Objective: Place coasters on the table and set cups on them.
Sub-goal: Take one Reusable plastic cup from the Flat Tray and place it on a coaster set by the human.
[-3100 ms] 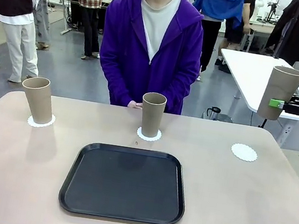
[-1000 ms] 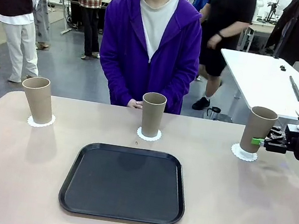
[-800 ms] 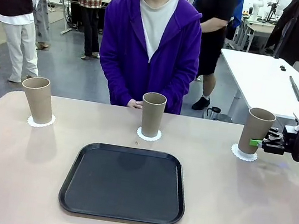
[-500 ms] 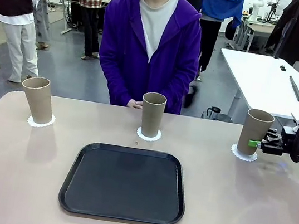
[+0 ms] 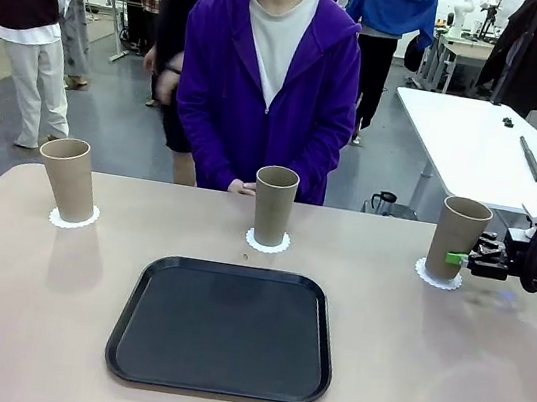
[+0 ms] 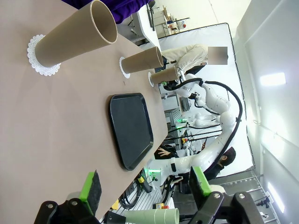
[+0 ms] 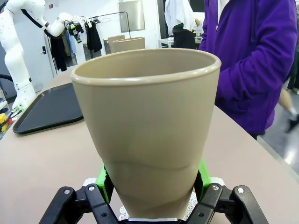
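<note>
Three tan cups stand in a row along the far side of the table (image 5: 443,389). The left cup (image 5: 68,177) is on a white coaster (image 5: 74,219), and the middle cup (image 5: 273,205) is on another coaster (image 5: 267,243). The right cup (image 5: 457,238) sits on the third coaster (image 5: 437,278). My right gripper (image 5: 462,258) comes in from the right and is shut on that cup low on its side. In the right wrist view the cup (image 7: 147,121) stands between the green pads (image 7: 105,181), with the coaster's edge (image 7: 192,205) under it. My left gripper (image 6: 145,186) hangs open, far from the nearest cup (image 6: 74,35).
A black tray (image 5: 224,328) lies at the middle of the table, near my side. A person in a purple hoodie (image 5: 271,80) stands behind the middle cup, hands at the far edge. A white table (image 5: 470,140) stands behind, at the right.
The right gripper has brought the cup down from high at the right onto the right coaster. Over the last second it has barely moved. The left arm is still.
</note>
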Controlling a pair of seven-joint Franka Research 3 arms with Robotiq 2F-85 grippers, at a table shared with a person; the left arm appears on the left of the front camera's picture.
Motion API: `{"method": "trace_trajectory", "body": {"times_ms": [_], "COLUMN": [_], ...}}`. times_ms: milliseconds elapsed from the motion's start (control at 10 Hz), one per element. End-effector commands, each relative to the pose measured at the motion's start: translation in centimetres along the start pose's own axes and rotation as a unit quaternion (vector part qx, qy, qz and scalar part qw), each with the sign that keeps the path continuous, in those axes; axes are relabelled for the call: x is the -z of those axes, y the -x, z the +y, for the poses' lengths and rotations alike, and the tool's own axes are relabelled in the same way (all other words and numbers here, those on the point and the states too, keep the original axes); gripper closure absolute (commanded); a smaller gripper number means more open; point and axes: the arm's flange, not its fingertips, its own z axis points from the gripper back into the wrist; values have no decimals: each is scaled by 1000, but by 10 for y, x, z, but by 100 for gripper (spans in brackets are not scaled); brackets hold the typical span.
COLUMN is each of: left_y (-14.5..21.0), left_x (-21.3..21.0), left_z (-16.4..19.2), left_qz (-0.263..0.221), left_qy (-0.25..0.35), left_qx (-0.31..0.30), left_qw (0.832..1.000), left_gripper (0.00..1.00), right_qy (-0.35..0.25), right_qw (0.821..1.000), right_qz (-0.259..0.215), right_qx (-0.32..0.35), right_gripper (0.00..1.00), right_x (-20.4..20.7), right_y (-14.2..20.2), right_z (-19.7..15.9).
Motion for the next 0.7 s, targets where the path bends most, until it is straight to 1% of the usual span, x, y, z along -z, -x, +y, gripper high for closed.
{"method": "trace_trajectory", "body": {"times_ms": [0, 200, 400, 600], "left_y": [0, 0, 0, 0], "left_x": [-1, -1, -1, -1], "left_z": [-1, -1, -1, -1], "left_qz": [-5, -5, -5, -5], "left_qy": [2, 2, 2, 2], "left_qx": [3, 3, 3, 3], "left_qw": [1000, 1000, 1000, 1000], "left_gripper": [0, 0, 0, 0], "right_qy": [6, 5, 2, 4], "right_qw": [1000, 1000, 1000, 1000], "right_qz": [-1, 1, 4, 11], "right_qx": [8, 10, 11, 9], "right_gripper": [18, 18, 0, 0], "right_x": [1, 1, 1, 0], "right_y": [1, 4, 5, 5], "right_z": [-9, -9, -10, -10]}}
